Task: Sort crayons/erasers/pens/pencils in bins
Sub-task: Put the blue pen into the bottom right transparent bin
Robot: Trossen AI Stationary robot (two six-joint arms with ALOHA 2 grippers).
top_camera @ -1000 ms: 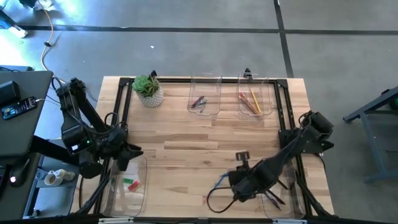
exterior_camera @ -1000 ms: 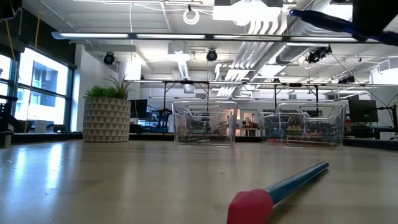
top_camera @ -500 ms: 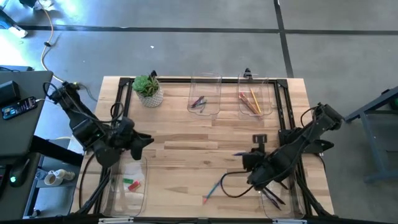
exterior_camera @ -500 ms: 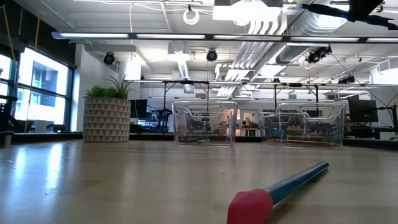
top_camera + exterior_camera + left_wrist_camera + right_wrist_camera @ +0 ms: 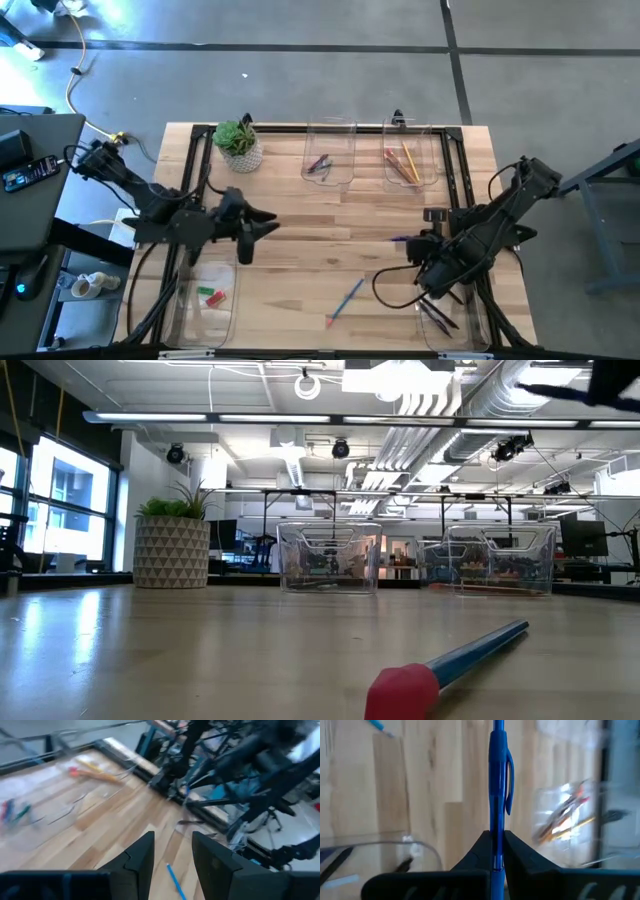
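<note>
My right gripper is shut on a bright blue pen, held above the table just left of the near right bin, which holds dark pens. My left gripper is open and empty, above the table's left middle, beyond the near left bin that holds a red and a green eraser. A blue stick with a red tip lies flat on the wood near the front edge; it also shows in the low view. Two far bins hold crayons and pencils. My right gripper pinches the blue pen's barrel between its two fingers, below the clip. The pen runs forward along the fingers and sticks out past their tips. It is lifted clear of the table and shows high up in the low view.
A potted green plant stands at the far left of the table. The table's black frame rails run along its sides. Bare wood lies between the far bins and the near bins.
My right gripper has carried the blue pen toward the table's right edge and a little toward the far edge, clear of the table. My left gripper has swung from above the near left bin toward the table's middle.
</note>
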